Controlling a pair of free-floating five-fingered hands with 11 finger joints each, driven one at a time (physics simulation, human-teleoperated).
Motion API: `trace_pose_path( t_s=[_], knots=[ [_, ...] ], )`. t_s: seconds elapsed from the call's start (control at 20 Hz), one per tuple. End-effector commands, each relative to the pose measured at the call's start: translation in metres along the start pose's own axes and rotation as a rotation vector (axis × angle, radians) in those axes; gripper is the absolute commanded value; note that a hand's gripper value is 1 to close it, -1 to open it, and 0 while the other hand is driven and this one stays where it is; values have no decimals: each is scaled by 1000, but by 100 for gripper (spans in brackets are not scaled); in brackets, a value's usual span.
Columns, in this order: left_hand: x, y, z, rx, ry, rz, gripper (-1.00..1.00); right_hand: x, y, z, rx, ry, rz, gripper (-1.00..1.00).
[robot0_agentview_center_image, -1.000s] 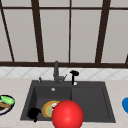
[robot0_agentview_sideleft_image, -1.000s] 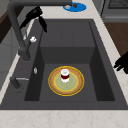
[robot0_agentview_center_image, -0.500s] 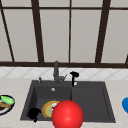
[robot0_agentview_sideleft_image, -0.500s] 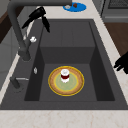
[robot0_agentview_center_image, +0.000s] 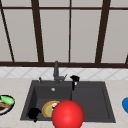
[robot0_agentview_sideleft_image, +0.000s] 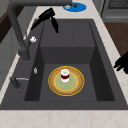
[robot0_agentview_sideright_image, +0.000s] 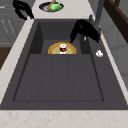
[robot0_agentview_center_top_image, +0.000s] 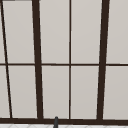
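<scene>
Comparing this moment with the frames from the last second, only the right hand has shifted, a little lower and further over the basin: the left hand hangs where it was, and nothing in the sink (robot0_agentview_center_image: 105, 100) has moved.

The right hand (robot0_agentview_center_image: 74, 79) hovers over the back rim of the sink, just beside the faucet (robot0_agentview_center_image: 56, 71) and not touching it. In the left side view this hand (robot0_agentview_sideleft_image: 47, 17) has its fingers straight and held together, angled down toward the basin, with the thumb hanging apart from them; it grips nothing. The right side view shows the same hand (robot0_agentview_sideright_image: 85, 28) arched above the rim, close to the faucet base (robot0_agentview_sideright_image: 96, 22).

The left hand (robot0_agentview_center_image: 33, 113) floats at the front left corner of the sink, and its fingers (robot0_agentview_sideright_image: 25, 13) droop loosely bent around nothing (relaxed rather than clenched). The dish of green food (robot0_agentview_sideright_image: 51, 6) on the counter is its nearest neighbour, a little apart from it.

Down in the basin a yellow plate (robot0_agentview_sideleft_image: 76, 86) lies flat, with a small red and white jar (robot0_agentview_sideleft_image: 65, 75) upright at its middle, well below either hand. A red ball (robot0_agentview_center_image: 67, 115) sits in the foreground of the front view, and a blue plate (robot0_agentview_sideleft_image: 74, 6) rests on the far counter.

With neither hand in contact with anything, no handling looks to be under way.
</scene>
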Motion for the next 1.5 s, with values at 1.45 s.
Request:
trace_pose_path(
  t_s=[1.45],
  knots=[
    [0, 0, 0, 0, 0, 0, 0, 90, 132, 65, 248, 87, 156, -100]
  ],
)
